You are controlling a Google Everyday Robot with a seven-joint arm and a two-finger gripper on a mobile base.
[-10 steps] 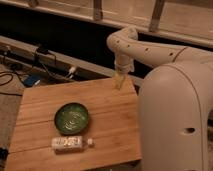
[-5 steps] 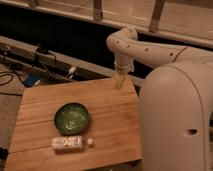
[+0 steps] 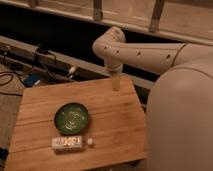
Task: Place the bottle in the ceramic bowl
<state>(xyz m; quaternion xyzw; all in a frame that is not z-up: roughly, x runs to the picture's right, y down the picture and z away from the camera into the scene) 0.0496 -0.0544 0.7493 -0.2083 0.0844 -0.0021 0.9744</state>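
The dark green ceramic bowl [image 3: 72, 118] sits upright on the left half of the wooden table [image 3: 112, 120]. The pale bottle [image 3: 70, 143] lies on its side just in front of the bowl, its white cap pointing right, near the table's front edge. My gripper [image 3: 116, 83] hangs from the white arm over the table's far edge, well behind and to the right of the bowl and bottle. It holds nothing that I can see.
My white body [image 3: 182, 125] fills the right side, against the table's right edge. Cables and a power strip [image 3: 42, 62] lie on the floor behind the table on the left. A dark ledge and railing run along the back.
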